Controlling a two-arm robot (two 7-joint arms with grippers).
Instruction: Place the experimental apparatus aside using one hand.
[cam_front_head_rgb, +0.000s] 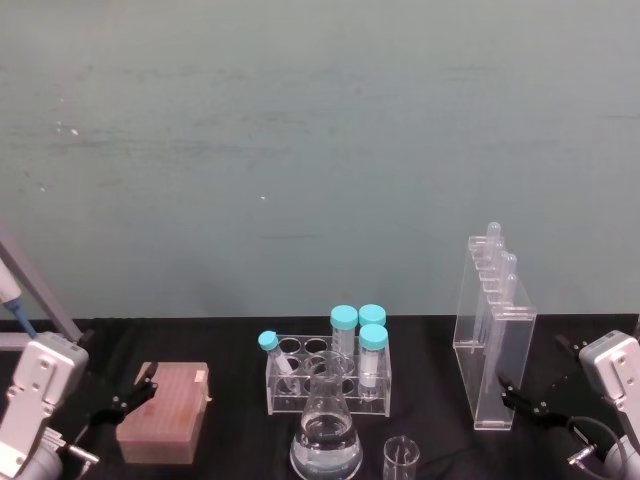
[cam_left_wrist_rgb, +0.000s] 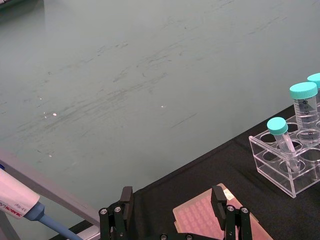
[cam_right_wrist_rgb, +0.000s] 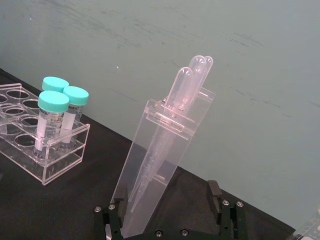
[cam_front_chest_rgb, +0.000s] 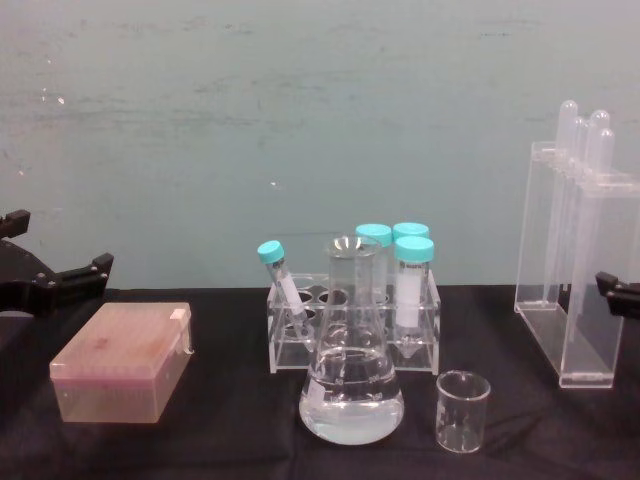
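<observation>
Your acrylic stand (cam_front_head_rgb: 495, 350) (long clear tubes upright) stands at 2 o'clock from the conical flask (cam_front_head_rgb: 326, 435). The small beaker (cam_front_head_rgb: 401, 460) sits at the flask's 4 o'clock. Right gripper (cam_front_head_rgb: 522, 397), fingers apart, hangs at the stand's foot; left gripper (cam_front_head_rgb: 128, 392), also spread, is beside the tip box (cam_front_head_rgb: 163, 412).

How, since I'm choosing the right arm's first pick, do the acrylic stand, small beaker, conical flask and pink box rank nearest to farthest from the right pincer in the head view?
1. Acrylic stand, far right, just beside the right pincer.
2. Small beaker, front, right of centre.
3. Conical flask, front centre.
4. Pink box, far left, by the left pincer.
</observation>
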